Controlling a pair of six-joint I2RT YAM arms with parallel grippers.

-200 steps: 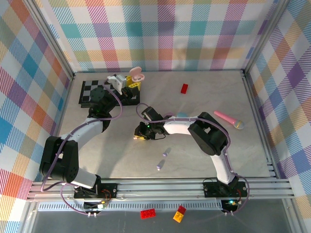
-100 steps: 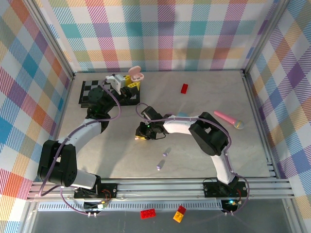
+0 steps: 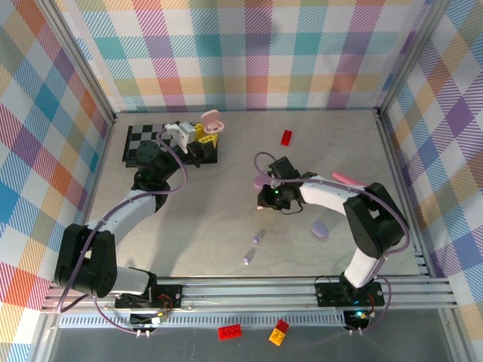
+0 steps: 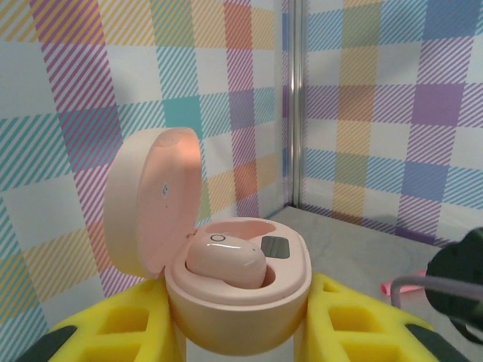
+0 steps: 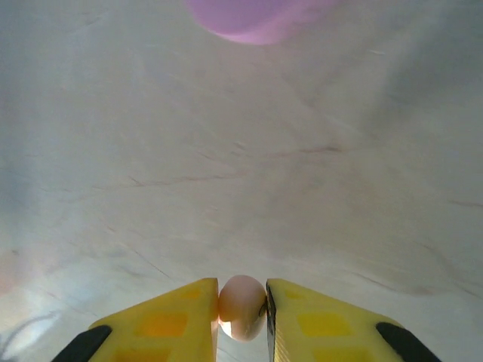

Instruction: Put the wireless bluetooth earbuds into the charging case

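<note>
A pink charging case stands open, its lid tipped back, and one pink earbud sits in its left well. My left gripper is shut on the case, a yellow finger on each side. From above, the case and left gripper hang over the chequered board. My right gripper is shut on a second pink earbud, just above the tabletop. From above, the right gripper is near the table's middle. Two small purple objects lie on the table in front of it.
A purple rounded piece lies just beyond the right gripper, seen too as a purple blur. Another purple piece lies under the right forearm. A black-and-white chequered board sits back left, a red brick behind centre, a pink object right.
My right arm has swung to the right from left of centre with the pink earbud, uncovering two purple pieces. The left gripper has shifted slightly with the case.
</note>
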